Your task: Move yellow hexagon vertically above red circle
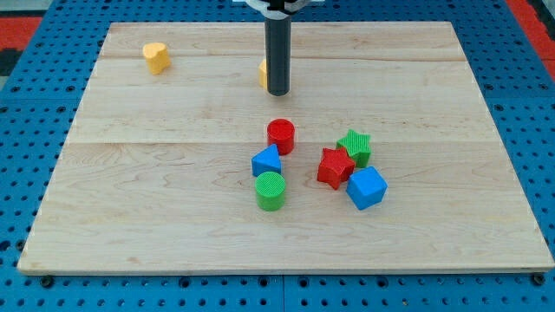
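A yellow block, mostly hidden behind my rod, sits near the view's top centre; its shape cannot be made out, though it is likely the yellow hexagon. My tip stands just in front of it, touching or almost touching it. The red circle lies below my tip, a short way down the board. The yellow block is above the red circle and slightly to its left.
A second yellow block, heart-like, sits at the top left. A blue triangle and a green circle lie just below the red circle. A red star, a green star and a blue cube cluster to the right.
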Controlling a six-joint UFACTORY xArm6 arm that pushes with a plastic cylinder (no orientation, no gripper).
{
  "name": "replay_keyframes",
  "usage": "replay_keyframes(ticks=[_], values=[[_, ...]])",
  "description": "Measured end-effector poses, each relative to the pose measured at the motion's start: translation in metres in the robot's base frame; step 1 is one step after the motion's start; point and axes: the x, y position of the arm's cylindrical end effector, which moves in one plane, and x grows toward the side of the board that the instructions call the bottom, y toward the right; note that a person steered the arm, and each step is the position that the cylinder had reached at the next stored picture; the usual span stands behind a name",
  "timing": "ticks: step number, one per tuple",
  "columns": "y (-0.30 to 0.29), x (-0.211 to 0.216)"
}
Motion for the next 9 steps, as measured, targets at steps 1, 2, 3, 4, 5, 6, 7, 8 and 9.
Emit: replay_keyframes(ticks=[1,2,3,4,5,6,7,8,9], values=[[0.0,-0.04],[0.0,-0.039],[-0.019,-0.002],[-0.027,0.007],[-0.028,-0.054],[-0.028,-0.057],[-0.036,-0.057],[-0.08,-0.057],[-0.087,-0.075]])
